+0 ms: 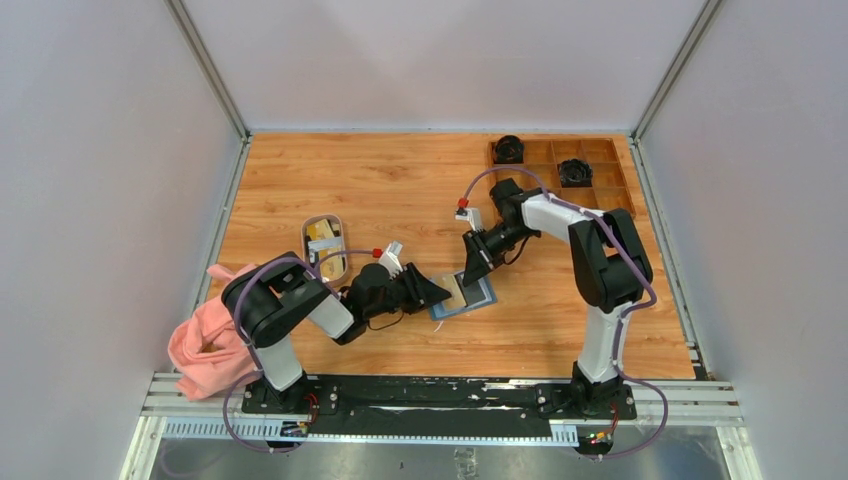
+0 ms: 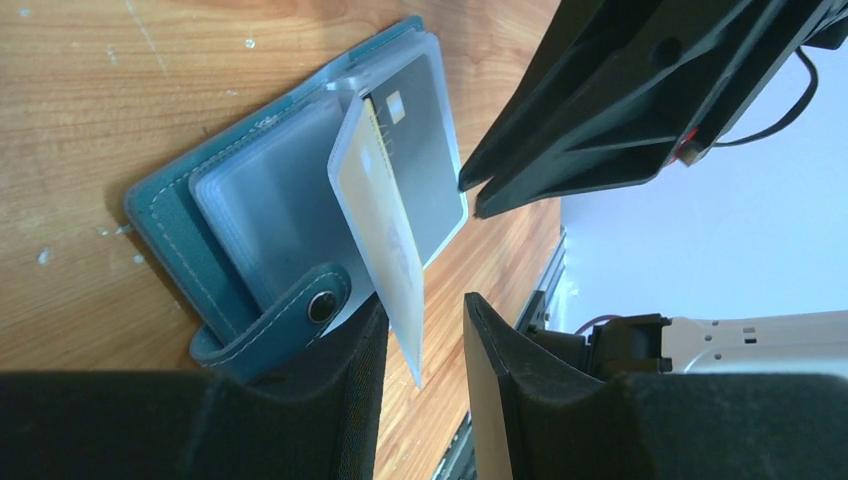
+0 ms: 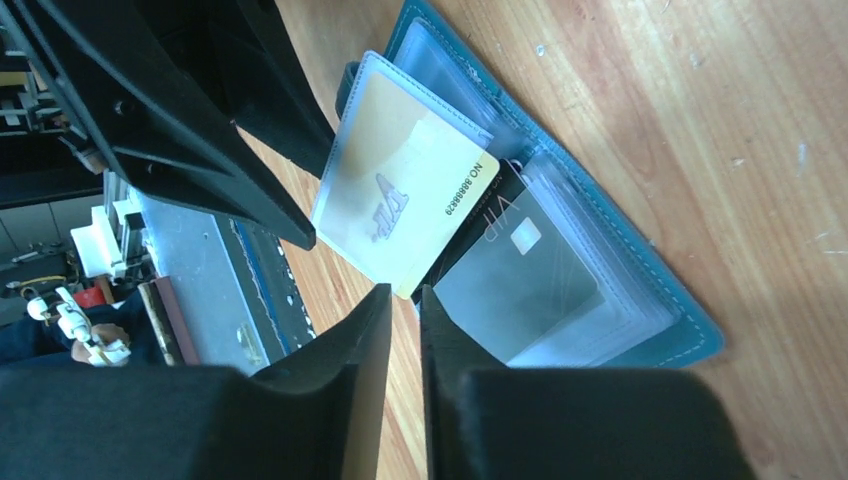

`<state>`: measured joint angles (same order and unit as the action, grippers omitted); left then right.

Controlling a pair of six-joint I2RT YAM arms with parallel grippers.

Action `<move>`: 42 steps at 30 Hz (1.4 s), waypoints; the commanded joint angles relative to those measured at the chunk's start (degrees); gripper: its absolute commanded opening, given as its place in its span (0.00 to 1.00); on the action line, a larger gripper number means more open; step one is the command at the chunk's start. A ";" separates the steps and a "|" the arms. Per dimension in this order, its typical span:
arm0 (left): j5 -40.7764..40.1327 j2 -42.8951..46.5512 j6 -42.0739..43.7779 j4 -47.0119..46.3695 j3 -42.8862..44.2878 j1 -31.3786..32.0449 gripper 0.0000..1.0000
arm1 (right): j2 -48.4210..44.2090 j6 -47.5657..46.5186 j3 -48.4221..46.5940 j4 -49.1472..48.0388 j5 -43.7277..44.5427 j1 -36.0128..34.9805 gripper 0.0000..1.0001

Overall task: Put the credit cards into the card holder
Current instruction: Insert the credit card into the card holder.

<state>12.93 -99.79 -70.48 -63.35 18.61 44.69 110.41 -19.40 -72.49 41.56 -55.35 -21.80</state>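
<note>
The teal card holder [image 1: 463,296] lies open on the table, its clear pockets fanned out. One pocket leaf stands up with a yellow credit card [image 3: 400,200] partly inside it, the card's corner sticking out. A dark card with a chip [image 3: 520,260] sits in a flat pocket. My left gripper [image 2: 425,340] is only partly open, and the raised leaf [image 2: 385,215] hangs between its fingers, beside the snap strap [image 2: 320,305]. My right gripper [image 3: 405,297] stands just below the yellow card's corner, with a narrow gap between its jaws and nothing in it.
A small oval dish [image 1: 309,228] holding more yellowish cards sits left of the holder. A pink cloth [image 1: 205,340] lies at the near left edge. A wooden compartment tray [image 1: 600,150] with two black items stands at the back right.
</note>
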 commanded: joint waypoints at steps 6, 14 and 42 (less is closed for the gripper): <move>0.94 2.90 2.25 0.86 2.05 -0.39 0.36 | 3.91 1.09 -1.34 0.47 4.96 -5.21 0.07; 2.58 1.62 2.83 1.16 4.13 -0.39 0.38 | 2.94 1.13 -1.87 0.63 5.78 -4.91 0.12; 3.39 -6.20 12.32 12.89 15.82 -0.39 0.40 | -6.47 -4.31 -0.14 2.32 -8.13 10.00 0.34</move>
<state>16.47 -104.95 -62.89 -55.33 32.42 44.69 107.98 -20.67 -72.71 42.09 -61.06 -13.34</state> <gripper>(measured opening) 0.393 0.335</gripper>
